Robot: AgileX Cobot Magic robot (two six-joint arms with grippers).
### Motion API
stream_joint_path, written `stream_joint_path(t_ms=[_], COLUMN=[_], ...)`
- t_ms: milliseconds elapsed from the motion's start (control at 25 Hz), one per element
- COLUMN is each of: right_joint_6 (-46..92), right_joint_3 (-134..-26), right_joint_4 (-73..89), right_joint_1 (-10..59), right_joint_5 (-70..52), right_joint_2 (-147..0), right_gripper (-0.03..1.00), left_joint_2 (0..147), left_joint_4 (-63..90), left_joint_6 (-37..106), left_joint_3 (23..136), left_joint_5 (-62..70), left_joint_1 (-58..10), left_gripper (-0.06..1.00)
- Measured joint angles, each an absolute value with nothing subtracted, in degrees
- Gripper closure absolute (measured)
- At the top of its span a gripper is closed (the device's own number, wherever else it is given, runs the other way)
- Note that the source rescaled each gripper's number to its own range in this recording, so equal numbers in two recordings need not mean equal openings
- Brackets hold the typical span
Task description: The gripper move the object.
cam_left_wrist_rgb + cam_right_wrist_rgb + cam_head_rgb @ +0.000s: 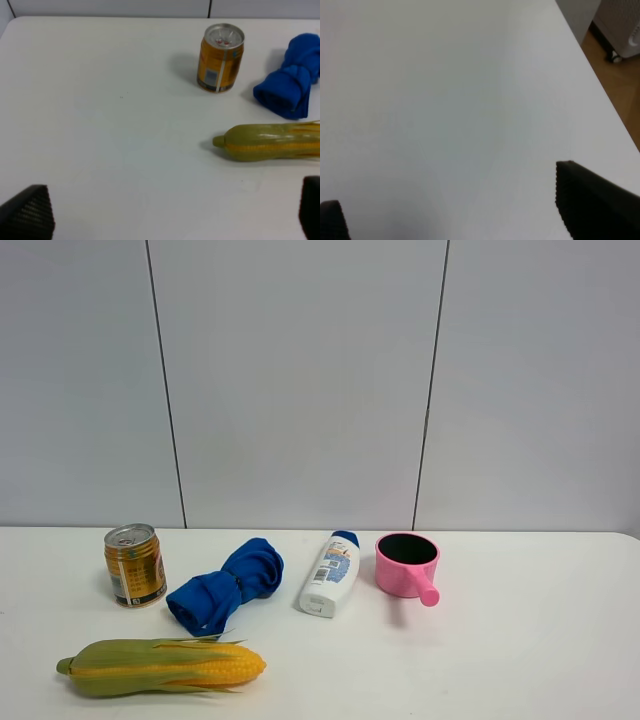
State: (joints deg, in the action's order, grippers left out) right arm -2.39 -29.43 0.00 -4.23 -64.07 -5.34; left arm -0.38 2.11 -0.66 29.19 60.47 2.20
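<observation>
The ear of corn [160, 667] lies on its side near the front left of the white table [500, 660], yellow kernels pointing right, green husk end to the left. It also shows in the left wrist view [272, 142], its stem end nearest the middle. My left gripper [175, 212] is open, with only its two black fingertips [27, 212] showing, held away from the corn over bare table. My right gripper [455, 205] is open over bare table near the table's right edge. Neither gripper shows in the high view.
A gold drink can [134, 565] stands at the back left. A blue cloth [226, 585] lies beside it, then a white shampoo bottle [331, 573] lying down and a pink cup [408, 566] with a handle. The floor [620, 75] shows past the table edge.
</observation>
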Motion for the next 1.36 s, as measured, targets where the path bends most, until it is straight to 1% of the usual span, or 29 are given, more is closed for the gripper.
stream_joint_path(t_ms=[200, 1360], right_joint_6=[-2.39, -2.39], right_joint_3=[-27.87, -27.81], right_joint_4=[0.0, 0.0], right_joint_1=[-4.23, -4.23], right_joint_5=[-61.15, -60.97], right_joint_2=[-0.03, 0.11], right_gripper=[0.13, 0.13], left_joint_2=[-0.38, -0.38], left_joint_4=[2.11, 2.11], left_joint_6=[-0.66, -0.66], left_joint_3=[29.19, 29.19], left_joint_5=[60.47, 60.47], left_joint_1=[2.2, 2.2], left_gripper=[-0.06, -0.06])
